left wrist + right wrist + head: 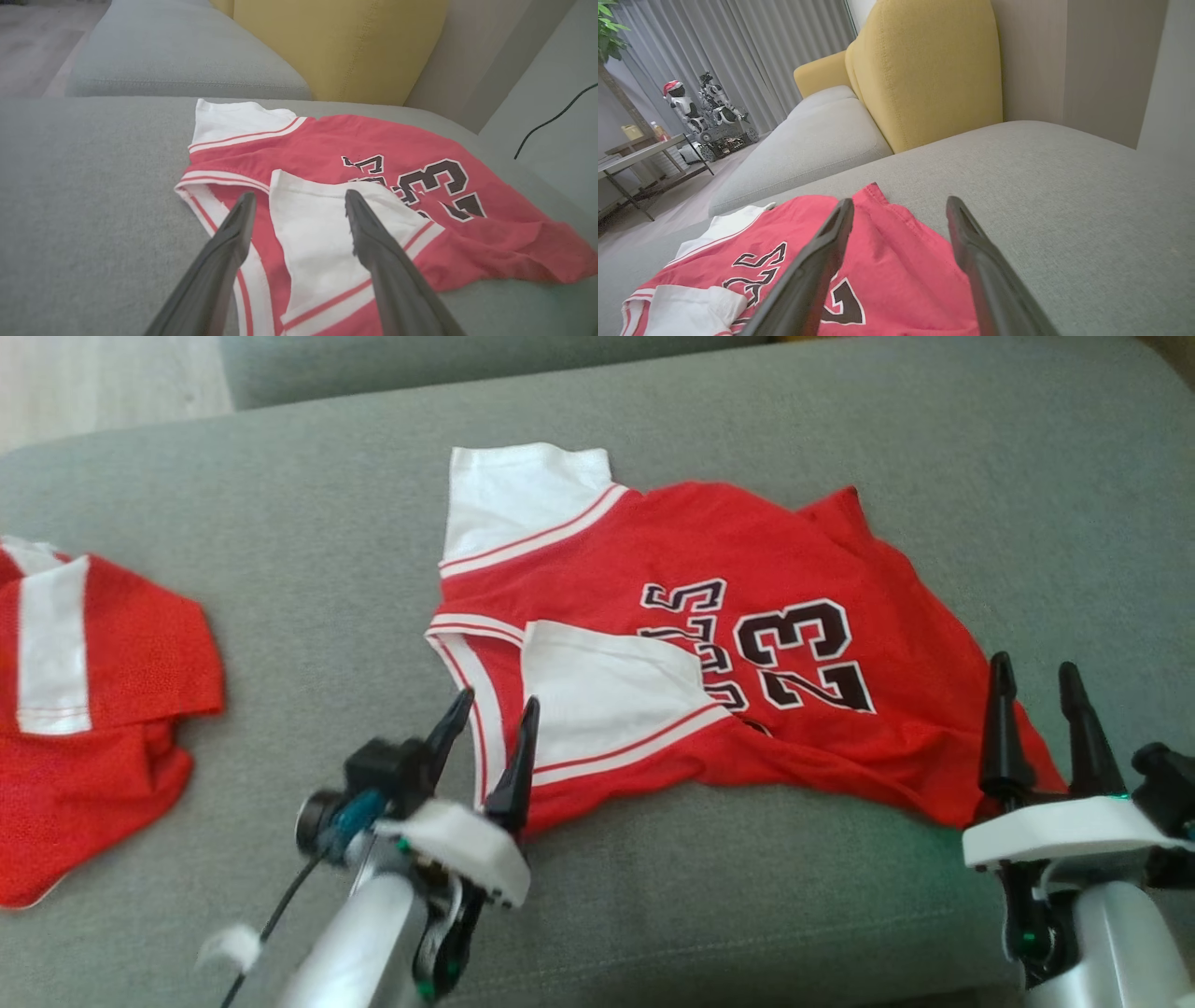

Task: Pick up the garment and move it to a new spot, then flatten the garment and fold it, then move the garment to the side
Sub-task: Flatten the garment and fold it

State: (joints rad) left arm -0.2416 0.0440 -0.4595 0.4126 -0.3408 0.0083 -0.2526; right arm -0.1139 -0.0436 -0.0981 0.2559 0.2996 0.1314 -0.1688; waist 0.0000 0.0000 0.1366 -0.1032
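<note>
On the wide grey fabric sofa seat (280,523), in front of a mustard-yellow back cushion (336,42), lies the task's thing: a red basketball jersey with white sleeves trimmed in red stripes (747,551). It sits near the middle of the seat, spread out but not smooth. One white sleeve is flopped over the chest and the near edge is rumpled, with its right corner bunched. By my reckoning it is lying in its spot and the flattening is only part done. No fold is made, and the move to the side is still left.

Well apart from it, at the seat's left end, is a second red and white mesh garment (121,644), crumpled in a heap.

The left gripper (498,698) hovers at the jersey's collar end beside the flopped sleeve, its dark fingers apart with no cloth between them. The right gripper (1034,663) stands at the bunched corner, fingers likewise spread and holding nothing.

Black, white-edged numerals on the chest read "23". The lettering beside them is partly under the sleeve, and I can't make it out.
</note>
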